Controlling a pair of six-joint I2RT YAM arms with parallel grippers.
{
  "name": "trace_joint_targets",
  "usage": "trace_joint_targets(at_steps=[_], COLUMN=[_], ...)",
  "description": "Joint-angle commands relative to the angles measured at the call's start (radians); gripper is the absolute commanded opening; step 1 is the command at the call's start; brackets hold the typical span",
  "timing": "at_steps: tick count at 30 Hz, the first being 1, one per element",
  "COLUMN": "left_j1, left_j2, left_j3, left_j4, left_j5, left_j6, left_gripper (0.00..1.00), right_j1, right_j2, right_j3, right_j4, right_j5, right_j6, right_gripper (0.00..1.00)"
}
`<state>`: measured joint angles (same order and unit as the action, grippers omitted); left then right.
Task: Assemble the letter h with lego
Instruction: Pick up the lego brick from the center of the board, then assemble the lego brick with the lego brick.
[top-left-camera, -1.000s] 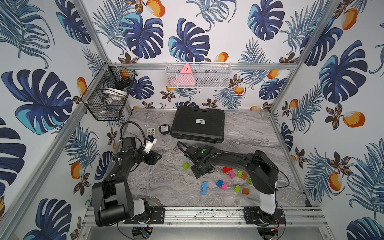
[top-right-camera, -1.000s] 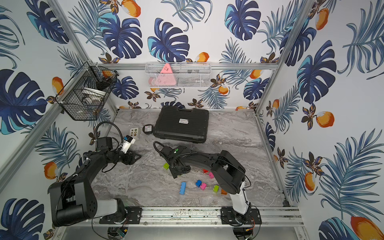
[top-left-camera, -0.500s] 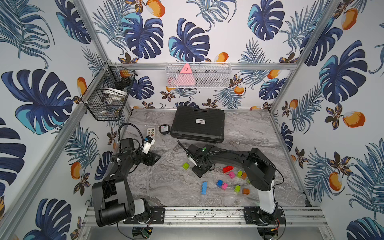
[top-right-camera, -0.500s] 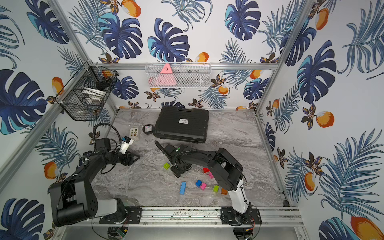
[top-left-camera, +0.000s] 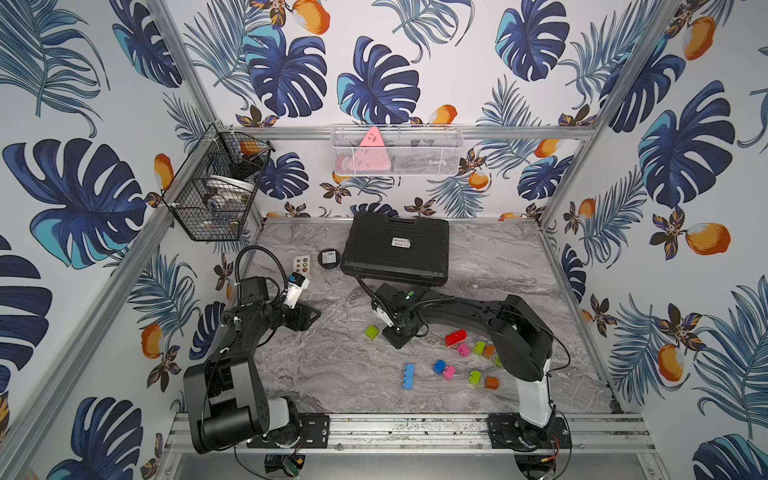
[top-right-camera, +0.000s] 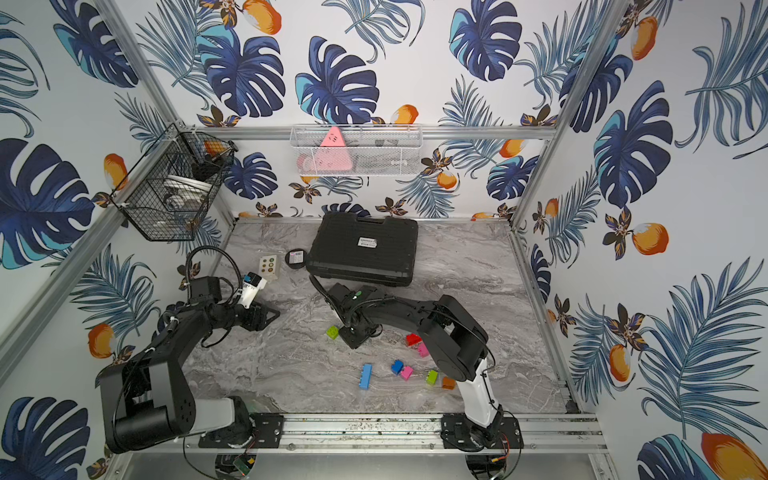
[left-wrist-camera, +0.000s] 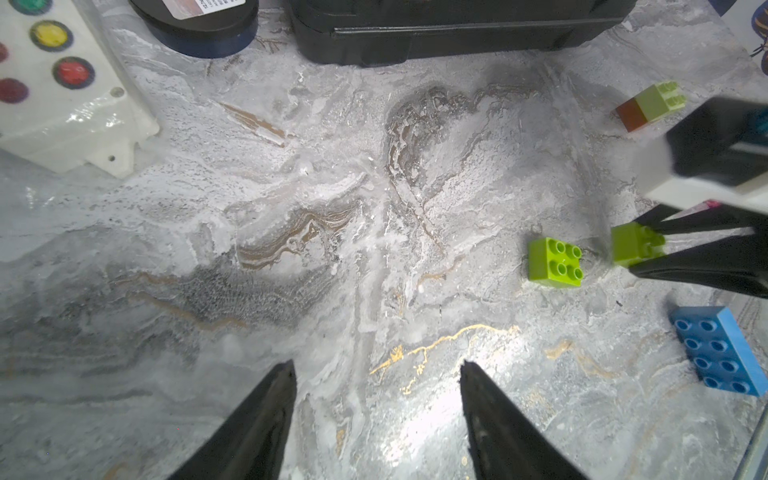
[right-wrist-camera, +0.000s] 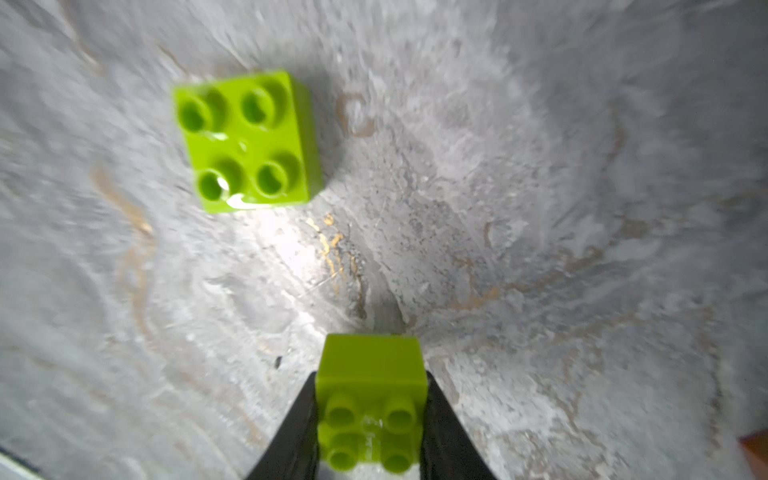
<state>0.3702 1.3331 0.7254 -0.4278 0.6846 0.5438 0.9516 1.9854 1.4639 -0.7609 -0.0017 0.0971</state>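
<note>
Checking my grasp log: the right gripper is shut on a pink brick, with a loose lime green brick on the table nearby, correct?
No: the held brick in the right gripper is lime green, not pink, as the right wrist view shows. The loose lime green brick is on the table nearby.

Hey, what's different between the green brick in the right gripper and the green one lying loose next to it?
The held green brick is pinched in the right gripper; the loose green brick sits free on the table, clear of the gripper. The held green brick is upright, studs up; the loose green brick also stands studs up. Both are lime green with four studs.
</note>
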Motion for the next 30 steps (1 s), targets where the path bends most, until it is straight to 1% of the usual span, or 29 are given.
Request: trace_joint_targets(at_steps=[1,6,13,22,24,26,27,30], left_j1=[0.003,0.003,0.006,0.007,0.009,0.009,0.01,0.014], left_j2=[0.003,0.0,0.0,0.001,0.0,-0.006,-0.008,-0.011], left_j3=[0.002,0.0,0.0,0.0,0.0,-0.004,-0.007,-0.009], left_j4=[0.014,0.011,0.011,0.011,0.011,0.02,0.026,0.029], left_j5=[0.014,0.019,0.021,0.023,0.024,0.015,0.011,0.01], left_j6=[-0.002,0.002,0.001,0.001,0.001,-0.007,-0.013,-0.014], left_gripper=[0.68,0.68,0.68,0.69,0.71,0.82,0.85,0.87], right_j1=[0.005,0.01,0.019,0.023,0.025,0.025,0.026,0.026], right_j2=[-0.023,0.025,0.143,0.193,0.205,0.213,0.215,0.223], right_j3=[0.042,0.163,0.298,0.298,0.302,0.306,0.307,0.314], right_j4=[-0.005,-0.026,-0.067,-0.048,-0.051,-0.054,-0.051,-0.048], right_j5=[-0.031,-0.012,-0.004,-0.045,-0.045,-0.045,-0.045,-0.055], right_j6=[0.073,0.131,0.145,0.13,0.131,0.129,0.13,0.133], right_gripper=[0.32,0.33,0.34,0.35,0.35,0.35,0.35,0.35])
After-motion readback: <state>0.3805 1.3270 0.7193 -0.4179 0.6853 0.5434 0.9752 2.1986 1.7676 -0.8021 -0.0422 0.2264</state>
